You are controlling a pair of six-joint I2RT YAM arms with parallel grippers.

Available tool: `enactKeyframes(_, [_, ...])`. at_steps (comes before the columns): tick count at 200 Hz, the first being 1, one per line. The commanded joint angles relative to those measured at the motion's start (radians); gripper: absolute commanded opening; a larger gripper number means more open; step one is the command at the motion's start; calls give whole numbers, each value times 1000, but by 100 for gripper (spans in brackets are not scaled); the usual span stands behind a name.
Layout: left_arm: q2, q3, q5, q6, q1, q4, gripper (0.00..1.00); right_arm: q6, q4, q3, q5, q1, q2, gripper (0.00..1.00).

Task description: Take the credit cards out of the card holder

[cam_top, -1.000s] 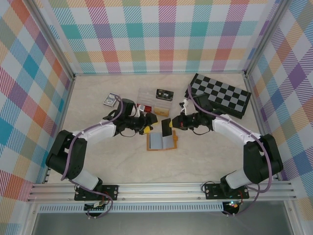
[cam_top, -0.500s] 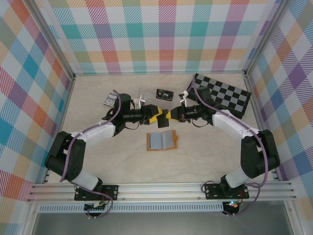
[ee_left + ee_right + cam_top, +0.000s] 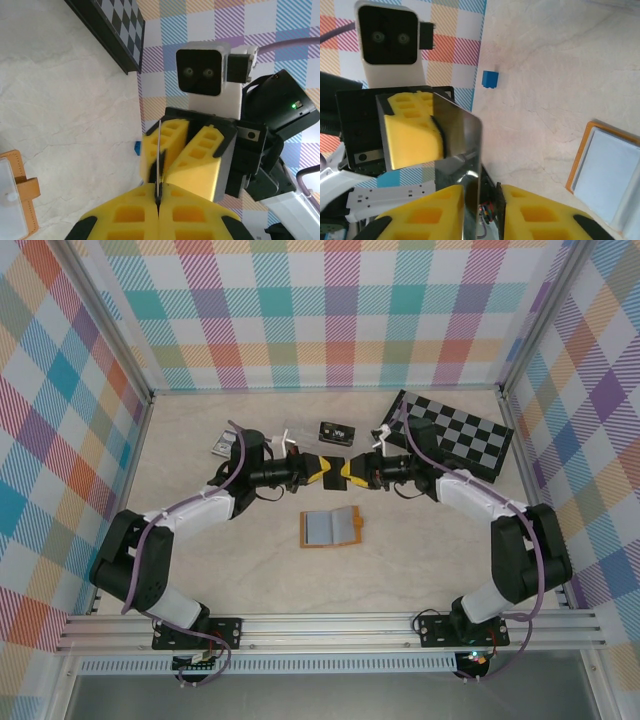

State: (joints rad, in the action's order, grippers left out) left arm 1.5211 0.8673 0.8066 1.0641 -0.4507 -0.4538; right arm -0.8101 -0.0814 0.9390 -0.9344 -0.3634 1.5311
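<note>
From above, the left gripper and right gripper were tip to tip, with the card holder lying open at 6 o'clock from them. Left wrist: the left gripper pinched a thin card. Right wrist: the right gripper's jaws stood slightly apart.

Card holder open on the counter, one card held in the air behind it.

The card holder is a small orange-tan folding wallet. It lies flat and spread open, its grey-blue inner panels facing up and a short tan tab at one side. The card is dark and glossy, with rounded corners; from the left wrist it appears edge-on as a thin line. It is clear of the holder and off the counter. The left tool pinches one end with its fingers pressed together, and the other end sits between the slightly parted fingers of the right tool.
</note>
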Motion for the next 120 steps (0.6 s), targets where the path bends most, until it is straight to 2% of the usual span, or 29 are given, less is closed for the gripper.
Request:
enactKeyframes(1, [-54,5,-50,10,-9,-9,0,-120,-151,-52,13,-14,-57,35])
enactKeyframes(68, [-104,-7,-168,27,-33,22,0,-338,-399,-139,88,-70,-89,36])
enactKeyframes(120, [-121,-29,-204,62,-36,11,0,-378,-449,-174,166,-81,-149,26])
